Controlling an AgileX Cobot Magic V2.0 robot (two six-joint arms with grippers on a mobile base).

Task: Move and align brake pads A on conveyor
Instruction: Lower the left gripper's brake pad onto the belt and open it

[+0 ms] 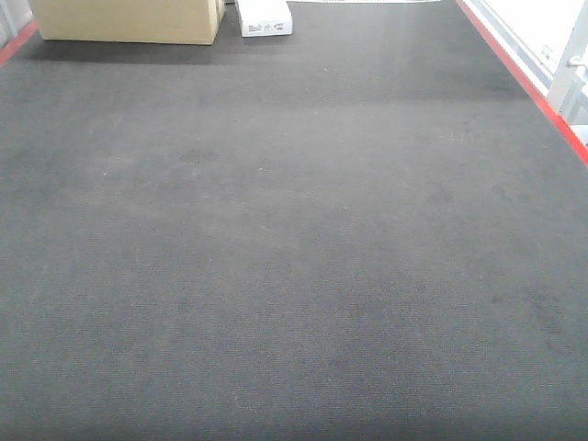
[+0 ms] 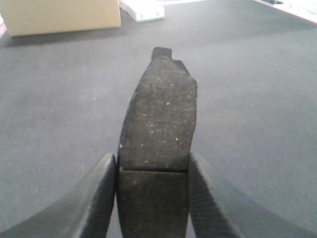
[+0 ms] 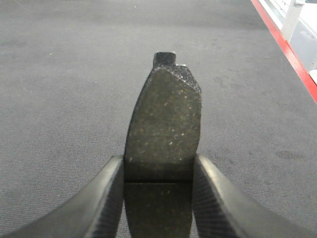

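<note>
On the conveyor (image 1: 294,239), both my arms at work: my left gripper (image 2: 152,163) is clamped on the left brake pad (image 2: 158,119), a finger pressed to each long edge just where the thin groove crosses it. The pad's notched tip points away from me toward the belt's far end. My right gripper (image 3: 158,166) grips the right brake pad (image 3: 163,119) the same way, fingers (image 3: 111,193) hard against its sides at the groove.

Each pad's near end is cut off by the bottom of its wrist view, and both pads hang above the belt.

At the belt's far left corner stands a cardboard box (image 1: 129,20), with a small white box (image 1: 265,16) just beside it — both cropped by the top of the front view, the print on the white one too small to read. A red strip (image 1: 542,101) runs down the belt's right edge. The front view takes in mostly charcoal belt with faint scuffs; my grippers and their pads fall outside its frame.
</note>
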